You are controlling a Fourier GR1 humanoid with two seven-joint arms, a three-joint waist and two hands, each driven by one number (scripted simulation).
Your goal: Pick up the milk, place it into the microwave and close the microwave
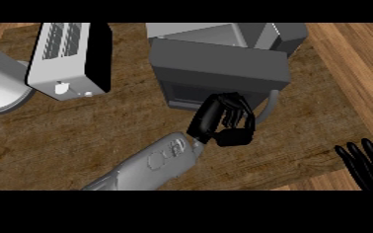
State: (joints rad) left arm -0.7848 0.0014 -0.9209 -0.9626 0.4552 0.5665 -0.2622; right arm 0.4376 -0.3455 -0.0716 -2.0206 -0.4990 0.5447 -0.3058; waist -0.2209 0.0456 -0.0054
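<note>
In the head view, the left hand (pixel 222 121) is nearest, its fingers curled with nothing held, against the microwave door (pixel 218 71). The door looks nearly closed, so I judge the closing step is in hand. The milk is not visible; probably it is inside the microwave (pixel 280 34). Next, a push finishes the door. The right hand (pixel 357 160) rests at the right edge, fingers straight. The toaster (pixel 69 57) stands well apart on the left, leaving open counter (pixel 87 128).
</note>
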